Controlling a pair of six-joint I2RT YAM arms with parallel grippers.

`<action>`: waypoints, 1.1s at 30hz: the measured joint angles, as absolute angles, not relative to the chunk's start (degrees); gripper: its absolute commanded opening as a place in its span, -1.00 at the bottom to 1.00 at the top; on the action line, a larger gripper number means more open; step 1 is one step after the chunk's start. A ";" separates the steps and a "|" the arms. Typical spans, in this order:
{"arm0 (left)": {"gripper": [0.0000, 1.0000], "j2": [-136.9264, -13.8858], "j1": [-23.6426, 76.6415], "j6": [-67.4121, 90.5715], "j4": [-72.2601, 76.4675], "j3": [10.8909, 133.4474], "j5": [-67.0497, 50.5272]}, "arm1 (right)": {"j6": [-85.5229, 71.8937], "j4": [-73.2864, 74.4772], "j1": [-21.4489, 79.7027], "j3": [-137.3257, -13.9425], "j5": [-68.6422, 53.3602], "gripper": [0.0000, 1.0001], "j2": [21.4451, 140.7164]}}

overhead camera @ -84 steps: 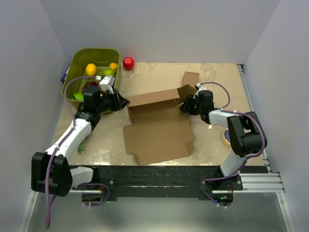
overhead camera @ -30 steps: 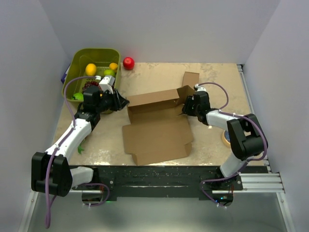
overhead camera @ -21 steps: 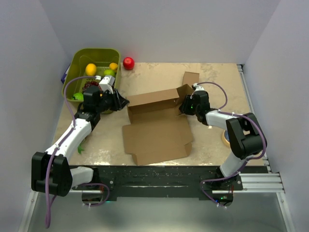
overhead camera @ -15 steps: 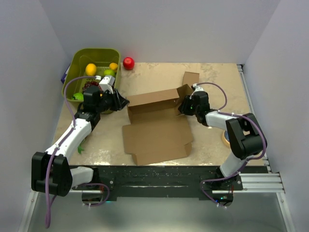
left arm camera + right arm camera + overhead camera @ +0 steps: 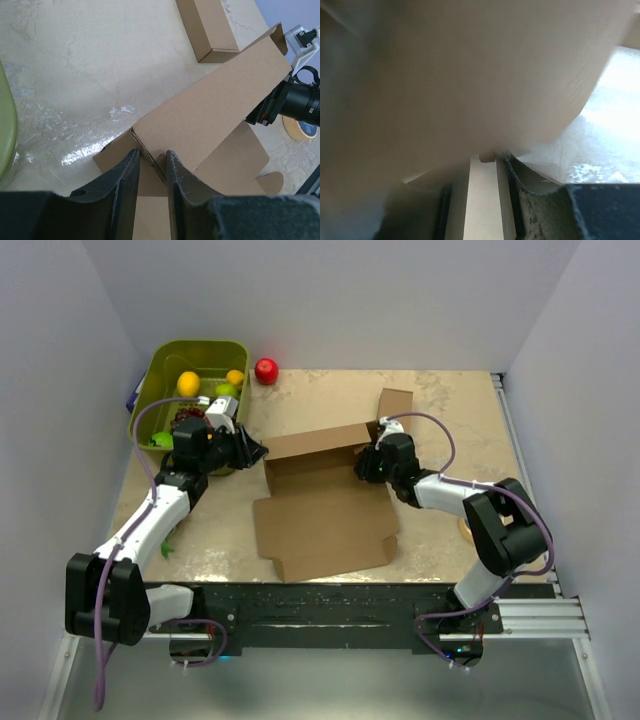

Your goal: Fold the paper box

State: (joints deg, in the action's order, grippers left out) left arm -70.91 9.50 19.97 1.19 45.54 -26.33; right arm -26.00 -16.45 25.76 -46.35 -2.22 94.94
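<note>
The paper box (image 5: pixel 325 515) lies open on the table as a large brown cardboard sheet, with its back wall (image 5: pixel 315 443) raised. My left gripper (image 5: pixel 258 452) holds the left end of that wall. In the left wrist view the left gripper (image 5: pixel 152 161) is shut on a folded corner of the paper box (image 5: pixel 210 105). My right gripper (image 5: pixel 367 466) sits at the wall's right end. In the right wrist view cardboard of the paper box (image 5: pixel 470 75) fills the picture, and a strip of it stands between the jaws of the right gripper (image 5: pixel 482 192).
A small cardboard box (image 5: pixel 393 402) lies behind the right gripper, also seen in the left wrist view (image 5: pixel 207 27). A green bin (image 5: pixel 160 375) of fruit stands at the back left, a red apple (image 5: pixel 266 370) beside it. A tape roll (image 5: pixel 467 526) lies at the right.
My right gripper has moved left along the table to the right end of the raised wall, pushing the end flap inward, and its jaws have narrowed onto cardboard. The left arm has not moved.
</note>
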 measured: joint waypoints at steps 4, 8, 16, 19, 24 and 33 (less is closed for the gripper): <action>-0.38 -71.00 9.52 19.97 1.23 45.54 -26.39 | -25.76 -18.06 27.33 -46.35 -0.67 -0.39 96.05; -0.38 -71.16 9.52 19.97 1.63 45.54 -26.39 | -25.78 -19.38 27.86 -46.35 0.58 -0.30 96.71; -0.38 -71.24 9.52 19.97 1.78 45.54 -26.35 | -24.95 -14.46 28.58 -45.34 1.76 0.35 91.98; -0.39 -71.29 9.52 19.97 1.74 45.54 -26.39 | -24.80 -11.40 28.93 -42.98 2.37 0.44 86.24; -0.39 -71.29 9.52 19.97 1.74 45.54 -26.39 | -24.82 -5.02 28.88 -41.08 6.15 0.51 78.19; -0.39 -71.24 9.58 19.94 1.67 45.54 -26.33 | -24.29 -0.91 21.47 -41.08 9.54 0.50 76.01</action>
State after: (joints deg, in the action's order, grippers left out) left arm -71.24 9.58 19.94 1.67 45.54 -26.33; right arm -24.29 -0.91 21.47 -41.08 9.54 76.01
